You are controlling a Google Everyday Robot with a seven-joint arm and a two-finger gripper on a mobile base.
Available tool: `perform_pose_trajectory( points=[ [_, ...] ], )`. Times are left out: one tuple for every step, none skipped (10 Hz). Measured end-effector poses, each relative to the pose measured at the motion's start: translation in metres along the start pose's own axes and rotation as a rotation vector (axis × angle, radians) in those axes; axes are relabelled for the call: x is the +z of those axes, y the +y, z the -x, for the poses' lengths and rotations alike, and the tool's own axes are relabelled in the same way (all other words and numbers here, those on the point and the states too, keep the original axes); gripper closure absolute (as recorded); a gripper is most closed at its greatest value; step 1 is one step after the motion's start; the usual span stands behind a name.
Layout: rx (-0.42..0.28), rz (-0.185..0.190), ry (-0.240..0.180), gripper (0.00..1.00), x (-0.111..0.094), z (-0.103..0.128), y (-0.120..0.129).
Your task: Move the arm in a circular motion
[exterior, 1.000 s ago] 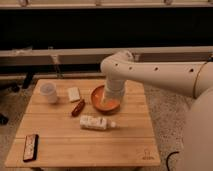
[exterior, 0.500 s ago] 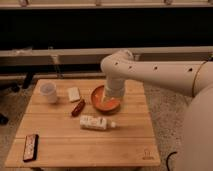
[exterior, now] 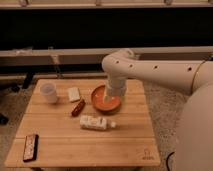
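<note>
Cream-white arm comes in from R, bends above rear-centre of wooden bench, wrist pointing down. Orange bowl sits centre-rear. Pincer hangs over bowl's R side; clenched or released, can't tell. White bottle lies on its side just in front of bowl. White cup at rear L. Dark remote-like slab at front-L corner. Pale block & reddish item betw. cup & bowl.
</note>
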Motion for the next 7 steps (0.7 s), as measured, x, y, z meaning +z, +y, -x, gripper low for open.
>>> perform_pose_trajectory(
  points=[
    [-0.001, -0.002, 0.001, 0.35, 0.001, 0.006, -0.004],
    [-0.004, -0.004, 0.001, 0.35, 0.002, 0.017, -0.010],
    [-0.005, -0.005, 0.000, 0.35, 0.002, 0.024, -0.014],
    [-0.008, -0.005, 0.000, 0.35, 0.001, 0.028, -0.015],
    [-0.011, -0.006, 0.000, 0.35, 0.002, 0.033, -0.017],
    [-0.014, -0.009, 0.002, 0.35, 0.003, 0.041, -0.020],
    [-0.016, -0.013, 0.001, 0.35, 0.004, 0.049, -0.019]
  ],
)
